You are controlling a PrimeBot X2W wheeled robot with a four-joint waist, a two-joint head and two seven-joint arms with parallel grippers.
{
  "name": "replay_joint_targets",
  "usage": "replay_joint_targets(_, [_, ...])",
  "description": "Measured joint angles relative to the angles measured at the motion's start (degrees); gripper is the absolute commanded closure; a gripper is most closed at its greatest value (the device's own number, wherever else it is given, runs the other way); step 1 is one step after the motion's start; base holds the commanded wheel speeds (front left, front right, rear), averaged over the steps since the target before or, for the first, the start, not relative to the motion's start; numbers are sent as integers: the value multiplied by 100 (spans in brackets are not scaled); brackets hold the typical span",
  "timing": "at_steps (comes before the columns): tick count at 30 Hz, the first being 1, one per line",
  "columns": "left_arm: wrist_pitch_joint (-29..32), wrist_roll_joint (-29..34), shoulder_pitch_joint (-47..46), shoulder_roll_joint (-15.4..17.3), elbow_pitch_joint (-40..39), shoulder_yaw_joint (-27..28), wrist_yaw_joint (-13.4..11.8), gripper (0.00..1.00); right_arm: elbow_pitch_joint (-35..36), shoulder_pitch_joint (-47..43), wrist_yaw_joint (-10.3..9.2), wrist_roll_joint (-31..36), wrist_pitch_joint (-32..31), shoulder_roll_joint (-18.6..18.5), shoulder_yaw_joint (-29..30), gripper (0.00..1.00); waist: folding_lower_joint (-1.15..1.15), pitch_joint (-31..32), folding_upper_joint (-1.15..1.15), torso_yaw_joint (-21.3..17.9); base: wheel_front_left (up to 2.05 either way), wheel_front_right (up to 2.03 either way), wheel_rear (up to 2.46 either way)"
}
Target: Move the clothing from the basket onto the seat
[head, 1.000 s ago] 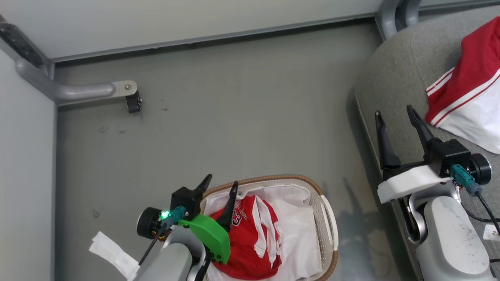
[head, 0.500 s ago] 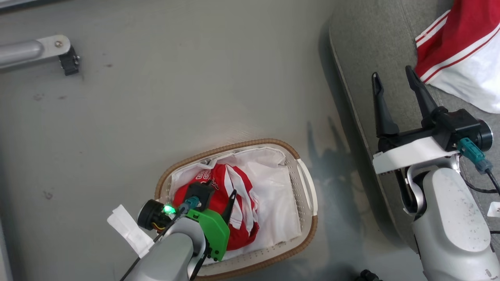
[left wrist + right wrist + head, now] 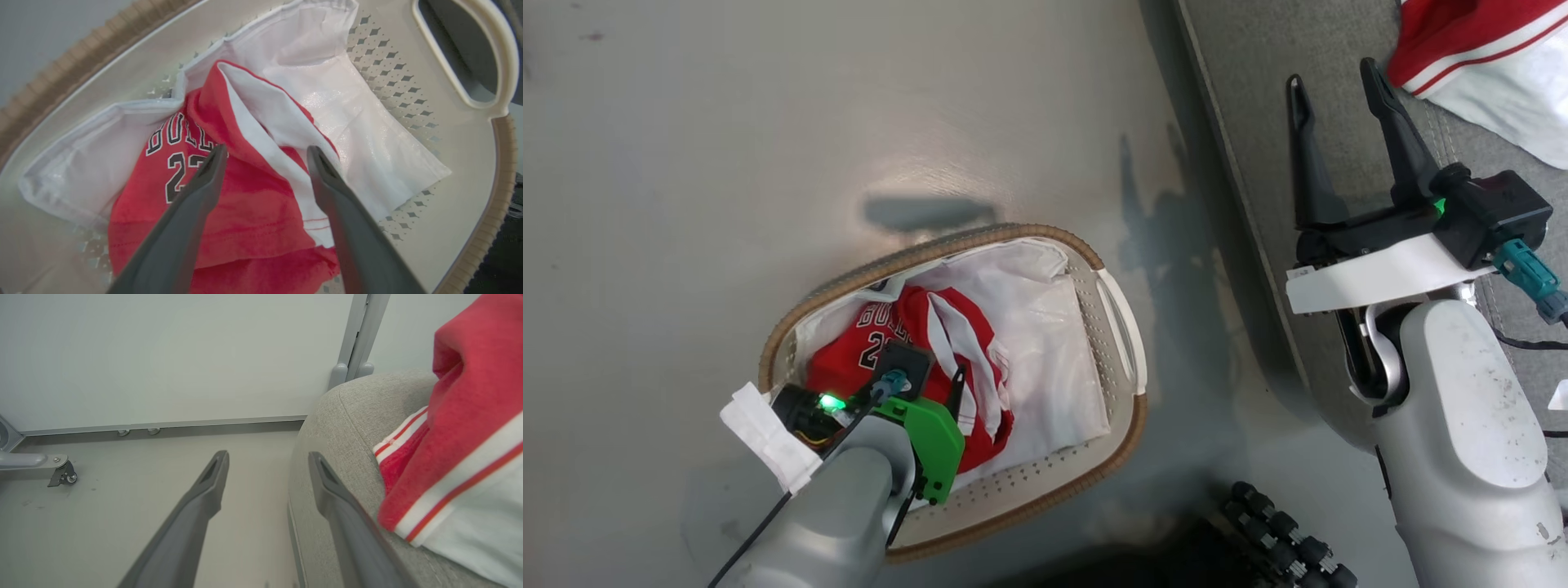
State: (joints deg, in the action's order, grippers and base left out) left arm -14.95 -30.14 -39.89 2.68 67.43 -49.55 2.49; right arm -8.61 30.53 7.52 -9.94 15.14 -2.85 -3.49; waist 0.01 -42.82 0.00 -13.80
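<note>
A red jersey with white trim, lettering and "23" lies crumpled in the white perforated basket on its white liner. My left gripper reaches down into the basket. In the left wrist view the left gripper stands open just above the jersey, one finger on each side of a white-trimmed fold. A second red-and-white garment lies on the grey seat. My right gripper hangs open over the seat's left edge, left of that garment.
The basket stands on grey floor left of the seat. Dark ribbed parts of the robot's base show at the bottom. A white wall and a metal leg with a caster lie beyond the right gripper.
The head camera has tilted down, shifting the whole picture. My left gripper has dropped from the basket's rim into the basket over the jersey. The right gripper stays open by the seat.
</note>
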Motion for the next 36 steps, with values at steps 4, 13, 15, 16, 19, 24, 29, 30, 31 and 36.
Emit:
replay_joint_targets(4, [-1, -12, -157, 23, 244, 44, -88, 0, 53, 96, 0, -119, 0, 1, -115, 0, 0, -248, 0, -182, 0, 0, 0])
replay_joint_targets(13, [60, -191, -398, 193, 516, 229, -410, 0, 99, 164, 1, -233, 0, 2, -236, 0, 0, -585, 0, -559, 0, 0, 0])
replay_joint_targets(15, [203, -238, -430, 200, 538, 275, -514, 0, 109, 164, 0, -263, 0, 1, -248, 0, 0, -627, 0, -618, 0, 0, 0])
replay_joint_targets(16, [290, -246, -436, 207, 552, 270, -525, 0, 113, 164, 0, -266, 0, 2, -253, 0, 0, -645, 0, -645, 0, 0, 0])
replay_joint_targets(19, [382, -261, -444, 210, 576, 264, -525, 45, 109, 163, 0, -272, 0, 2, -265, 0, 0, -674, 0, -696, 0, 0, 0])
replay_joint_targets(24, [378, -286, -446, 158, 588, 193, -402, 100, 66, 143, 0, -271, 0, 1, -238, 0, 0, -609, 0, -674, 0, 0, 0])
replay_joint_targets(29, [247, -254, -420, 112, 559, 65, -246, 100, -14, 83, 1, -204, 0, 3, -231, 0, 0, -462, 0, -571, 0, 0, 0])
replay_joint_targets(30, [210, -249, -414, 99, 531, 42, -215, 100, -34, 72, 1, -185, 0, 4, -222, 0, 0, -421, 0, -543, 0, 0, 0])
replay_joint_targets(31, [169, -235, -405, 86, 500, 4, -179, 100, -55, 58, 1, -154, 0, 5, -213, 0, 0, -373, 0, -513, 0, 0, 0])
replay_joint_targets(36, [34, -60, -274, 59, 278, -223, -27, 100, -158, -20, 1, -37, 0, 5, -147, 0, 0, -100, 0, -362, 0, 0, 0])
